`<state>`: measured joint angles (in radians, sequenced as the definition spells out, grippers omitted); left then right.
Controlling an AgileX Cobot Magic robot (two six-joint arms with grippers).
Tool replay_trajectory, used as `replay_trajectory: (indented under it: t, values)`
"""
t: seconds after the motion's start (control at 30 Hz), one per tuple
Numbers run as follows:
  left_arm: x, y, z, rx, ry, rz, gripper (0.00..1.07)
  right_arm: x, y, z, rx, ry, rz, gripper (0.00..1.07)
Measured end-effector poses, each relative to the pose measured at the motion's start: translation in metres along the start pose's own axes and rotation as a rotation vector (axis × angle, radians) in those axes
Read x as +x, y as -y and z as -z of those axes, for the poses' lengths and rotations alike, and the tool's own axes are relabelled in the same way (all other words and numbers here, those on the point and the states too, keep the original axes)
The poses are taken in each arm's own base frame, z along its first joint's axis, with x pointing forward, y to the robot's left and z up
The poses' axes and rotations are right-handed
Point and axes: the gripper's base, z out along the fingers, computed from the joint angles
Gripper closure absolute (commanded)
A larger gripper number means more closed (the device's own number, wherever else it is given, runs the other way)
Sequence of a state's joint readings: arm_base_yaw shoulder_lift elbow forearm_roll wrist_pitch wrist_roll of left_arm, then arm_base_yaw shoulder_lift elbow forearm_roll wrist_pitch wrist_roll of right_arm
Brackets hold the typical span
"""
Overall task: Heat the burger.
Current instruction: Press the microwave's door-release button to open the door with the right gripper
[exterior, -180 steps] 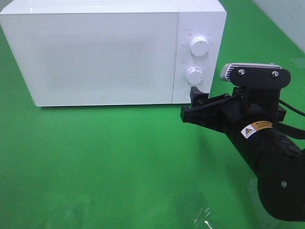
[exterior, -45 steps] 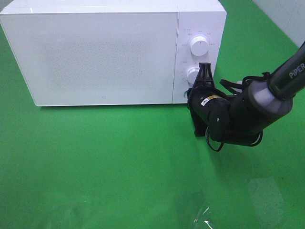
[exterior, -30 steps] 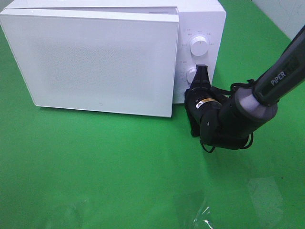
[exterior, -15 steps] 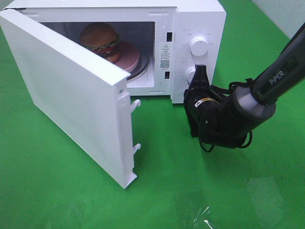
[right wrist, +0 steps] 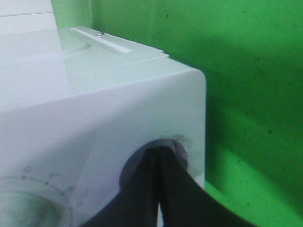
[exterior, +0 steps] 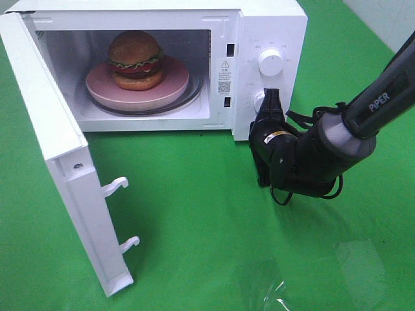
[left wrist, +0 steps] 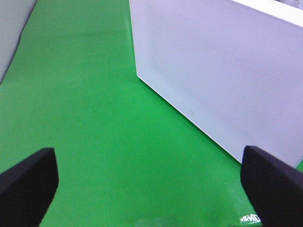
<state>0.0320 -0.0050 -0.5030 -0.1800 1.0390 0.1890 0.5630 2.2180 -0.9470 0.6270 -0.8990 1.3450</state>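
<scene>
The burger sits on a pink plate inside the white microwave. The microwave's door stands swung wide open to the left. My right gripper is shut, its tip against the round button low on the control panel. In the right wrist view the shut gripper presses into that button. My left gripper is open and empty, hovering over the green table and facing the door's outer face. The left arm is out of the exterior view.
Two latch hooks stick out of the door's free edge. The upper knob is exposed; the lower knob is partly hidden by the right gripper. Green cloth covers the table in front.
The door has swung from half open to wide open, showing the whole burger and plate. The right arm has moved down and its gripper is now at the button.
</scene>
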Motion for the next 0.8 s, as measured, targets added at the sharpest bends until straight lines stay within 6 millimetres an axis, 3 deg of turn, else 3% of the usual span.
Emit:
replay_trajectory:
  t: [0.33, 0.57, 0.8]
  values:
    - [0.0, 0.0, 0.0, 0.0, 0.0, 0.0, 0.03, -0.005, -0.003, 0.006, 0.041, -0.034, 0.022, 1.07]
    - [0.0, 0.0, 0.0, 0.0, 0.0, 0.0, 0.03, -0.01, -0.007, 0.029, 0.149, -0.101, 0.083, 1.07]
    - [0.0, 0.0, 0.0, 0.0, 0.0, 0.0, 0.03, -0.012, -0.011, 0.054, 0.277, -0.209, 0.313, 1.07]
